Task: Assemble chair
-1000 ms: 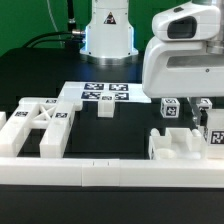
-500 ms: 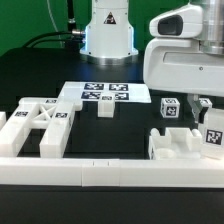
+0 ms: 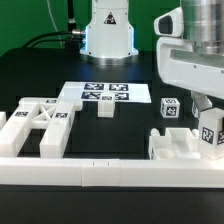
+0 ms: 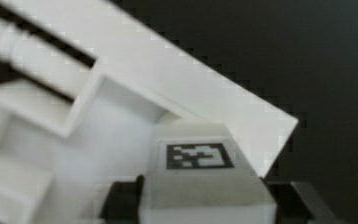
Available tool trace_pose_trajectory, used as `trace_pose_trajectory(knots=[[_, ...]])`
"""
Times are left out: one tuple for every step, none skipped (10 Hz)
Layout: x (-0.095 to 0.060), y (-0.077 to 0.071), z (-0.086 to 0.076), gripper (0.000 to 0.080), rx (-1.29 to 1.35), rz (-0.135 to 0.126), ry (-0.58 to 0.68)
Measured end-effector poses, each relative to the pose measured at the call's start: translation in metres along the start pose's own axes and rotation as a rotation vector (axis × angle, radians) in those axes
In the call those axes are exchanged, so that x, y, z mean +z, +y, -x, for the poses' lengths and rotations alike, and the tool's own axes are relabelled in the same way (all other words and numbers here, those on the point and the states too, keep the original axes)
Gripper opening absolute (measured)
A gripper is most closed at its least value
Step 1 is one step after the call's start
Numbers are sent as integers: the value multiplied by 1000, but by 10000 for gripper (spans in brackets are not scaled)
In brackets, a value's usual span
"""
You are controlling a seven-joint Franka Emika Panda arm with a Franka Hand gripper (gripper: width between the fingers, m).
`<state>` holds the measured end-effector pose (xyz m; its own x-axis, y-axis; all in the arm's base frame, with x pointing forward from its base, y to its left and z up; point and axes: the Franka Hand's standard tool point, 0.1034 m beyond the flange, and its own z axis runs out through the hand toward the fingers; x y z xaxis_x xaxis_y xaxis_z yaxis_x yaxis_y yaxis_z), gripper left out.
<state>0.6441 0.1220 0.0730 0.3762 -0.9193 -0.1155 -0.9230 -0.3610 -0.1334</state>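
- Franka's gripper [image 4: 206,198] is closed on a square post [image 3: 210,135], with its dark fingers [image 4: 126,197] pressed against two opposite sides.
- The only marking on the post is a black-and-white marker tag [image 4: 201,156]; it carries no letters.
- The post stands upright with its long axis vertical, at the exterior view's right, above a chunky white piece [image 3: 178,146].
- An X-braced panel [image 3: 40,125] lies well apart, on the exterior view's left.

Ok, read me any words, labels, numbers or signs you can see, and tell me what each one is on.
No words, numbers or brand names can be read in either view.
The only markings are a triangular warning sign on the white robot base at the back, and black-and-white square tags, which are patterns and not text: on the marker board, the panel, the loose post and the held post in the gripper.
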Motion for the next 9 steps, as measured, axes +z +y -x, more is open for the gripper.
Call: trace_pose_trajectory(knots=[[1,0,2,287,149,-3,-10],[1,0,2,287,177,-4,-12],[1,-1,2,287,219,-6,-15],[1,0,2,287,184,-6,-15],[1,0,2,473,149,-4,-16],[0,-1,2,606,111,0,-19],[-1,-3,2,606,70,-3,-19],[0,-2,2,642,2,-3,-19],[1,-2,2,647,-65,-3,-19]])
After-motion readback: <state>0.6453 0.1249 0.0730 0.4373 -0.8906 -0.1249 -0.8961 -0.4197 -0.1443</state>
